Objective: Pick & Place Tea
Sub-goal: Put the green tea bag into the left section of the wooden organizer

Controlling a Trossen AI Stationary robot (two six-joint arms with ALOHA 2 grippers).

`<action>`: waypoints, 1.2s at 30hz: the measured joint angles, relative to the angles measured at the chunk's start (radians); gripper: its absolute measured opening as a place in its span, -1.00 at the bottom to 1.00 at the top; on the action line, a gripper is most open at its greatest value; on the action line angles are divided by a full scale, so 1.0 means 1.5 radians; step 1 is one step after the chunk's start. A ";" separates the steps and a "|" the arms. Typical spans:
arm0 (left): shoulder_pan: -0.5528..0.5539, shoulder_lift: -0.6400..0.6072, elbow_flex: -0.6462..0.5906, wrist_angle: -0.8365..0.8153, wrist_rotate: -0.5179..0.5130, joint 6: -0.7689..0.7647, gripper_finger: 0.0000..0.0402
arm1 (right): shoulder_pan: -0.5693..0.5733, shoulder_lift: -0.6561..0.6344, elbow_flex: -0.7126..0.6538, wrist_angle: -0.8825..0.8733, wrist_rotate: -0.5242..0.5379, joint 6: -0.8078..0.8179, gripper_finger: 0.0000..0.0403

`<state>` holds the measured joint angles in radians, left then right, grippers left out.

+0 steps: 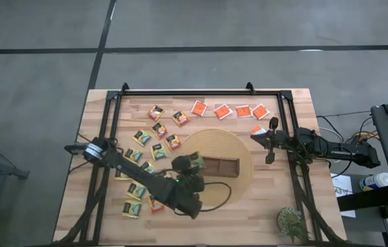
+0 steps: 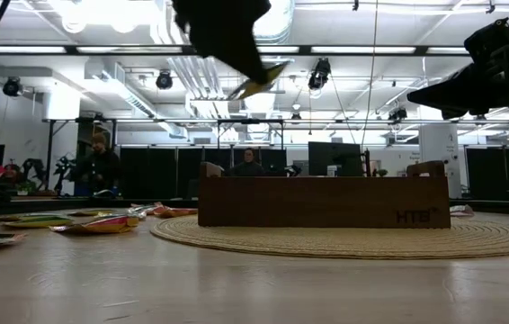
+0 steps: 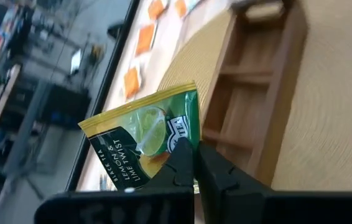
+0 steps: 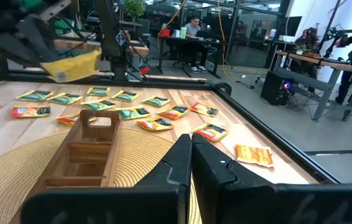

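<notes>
My left gripper [image 1: 188, 167] is shut on a green-and-yellow tea sachet [image 3: 142, 140], which hangs over the round woven mat [image 1: 238, 147] just left of the brown wooden tray [image 1: 219, 167]. In the low view the sachet [image 2: 259, 83] is high above the tray [image 2: 322, 200]. Several other tea sachets lie flat on the table: green ones [image 1: 142, 137], yellow-orange ones [image 1: 180, 118], and bright orange ones [image 1: 223, 111] along the far edge. My right gripper [image 4: 191, 155] waits shut at the table's right side [image 1: 256, 138]. My left gripper pinches one edge of the sachet [image 3: 179, 144] between its two fingers [image 3: 216, 174]. The rest of the sachet stands out beyond the fingertips. It is lifted clear of the table and tilted, its printed face toward the wrist camera.
The tray stands on the mat, its compartments [image 4: 79, 155] open at the top. A black frame [image 1: 201, 92] runs around the table. A small plant [image 1: 291, 223] stands at the near right corner. People sit at desks beyond the table [image 4: 191, 28].
</notes>
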<state>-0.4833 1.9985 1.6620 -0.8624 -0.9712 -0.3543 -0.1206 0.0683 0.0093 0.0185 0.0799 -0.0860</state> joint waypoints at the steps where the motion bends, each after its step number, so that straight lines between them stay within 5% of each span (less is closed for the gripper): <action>1: 0.000 0.003 -0.001 0.019 -0.001 0.029 -1.00 | 0.000 0.000 0.000 0.000 0.000 0.000 -0.96; 15: 0.011 0.017 -0.048 0.033 -0.027 0.113 -1.00 | 0.000 0.000 0.000 0.000 0.000 0.000 -0.96; 36: 0.052 0.017 -0.106 0.104 0.067 0.148 -1.00 | 0.000 0.000 0.000 0.000 0.000 0.000 -0.96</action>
<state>-0.4060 2.0247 1.5029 -0.7067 -0.8713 -0.1331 -0.1204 0.0685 0.0097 0.0185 0.0799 -0.0860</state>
